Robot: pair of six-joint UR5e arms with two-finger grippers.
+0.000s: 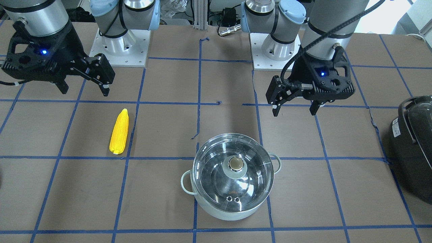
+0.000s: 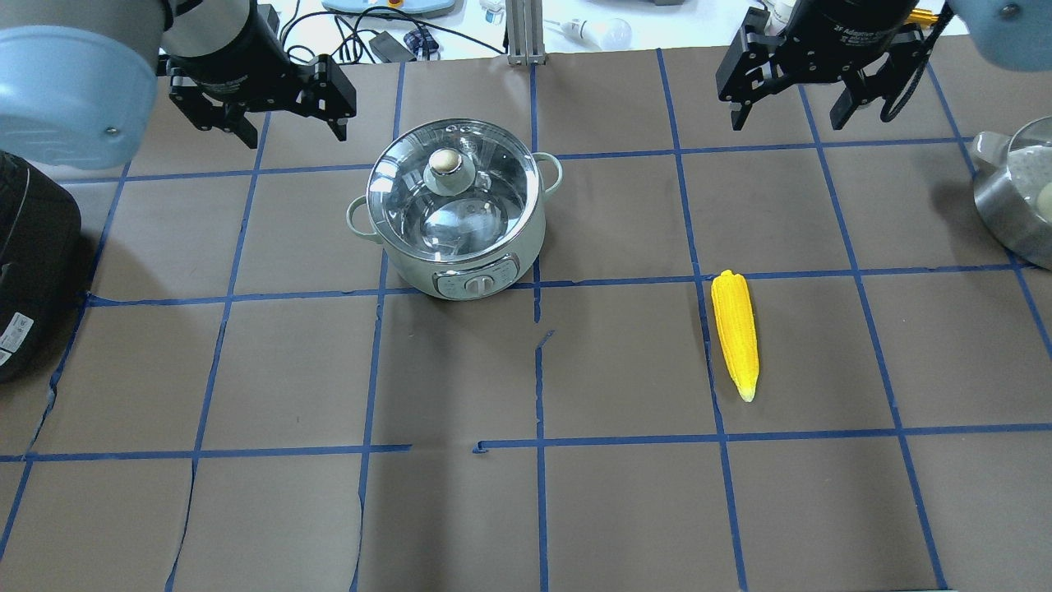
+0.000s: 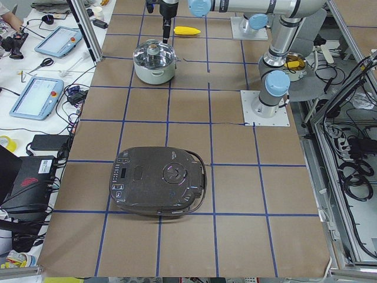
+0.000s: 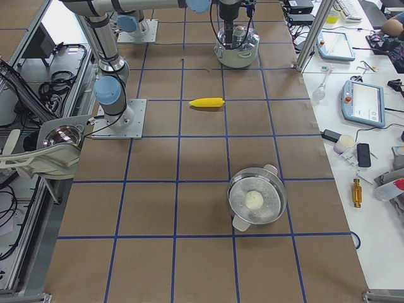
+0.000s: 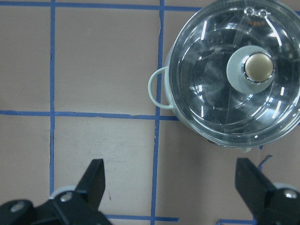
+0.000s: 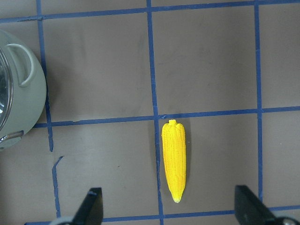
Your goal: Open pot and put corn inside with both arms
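The mint-green pot (image 1: 219, 211) stands on the brown table with its clear glass lid (image 1: 216, 175) on and the metallic knob (image 1: 236, 163) on top. It also shows in the overhead view (image 2: 411, 275) and the left wrist view (image 5: 157, 89). The yellow corn (image 1: 119, 132) lies flat on the table, apart from the pot; it also shows in the overhead view (image 2: 734, 333) and the right wrist view (image 6: 174, 161). My left gripper (image 1: 294, 112) hangs open and empty above the table beside the pot. My right gripper (image 1: 85, 91) hangs open and empty above the table near the corn.
A black appliance with a handle (image 2: 29, 271) sits at the table's end on my left. An open steel pot sits at the end on my right. Blue tape lines grid the table.
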